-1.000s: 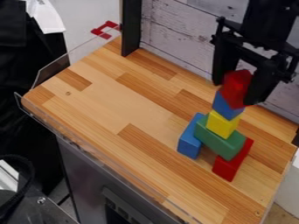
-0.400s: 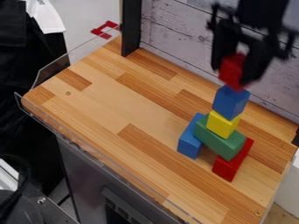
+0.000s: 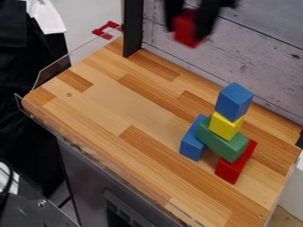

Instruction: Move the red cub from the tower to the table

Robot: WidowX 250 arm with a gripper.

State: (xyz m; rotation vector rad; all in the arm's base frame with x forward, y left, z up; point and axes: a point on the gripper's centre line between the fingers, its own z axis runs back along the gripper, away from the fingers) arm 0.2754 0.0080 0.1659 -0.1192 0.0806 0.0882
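High at the top edge of the camera view, the gripper [image 3: 188,27] is shut on the red cube [image 3: 187,30], which hangs in the air left of and above the tower. The tower has a blue cube [image 3: 234,101] on top, a yellow cube [image 3: 226,126] under it, then a green block [image 3: 221,139]. A blue block [image 3: 193,141] and a red block [image 3: 235,164] form the base beneath the green one. All of this stands on the right part of the wooden table [image 3: 106,111].
A black post [image 3: 133,29] rises at the table's back edge, with a whitewashed plank wall [image 3: 260,57] behind. A clear rim [image 3: 53,80] runs along the left side, near a red bracket [image 3: 106,30]. Bare wood stretches left of the tower.
The gripper has lifted the red cube off the tower's top blue cube, then carried it up and to the left. The rest of the tower has stayed in place.
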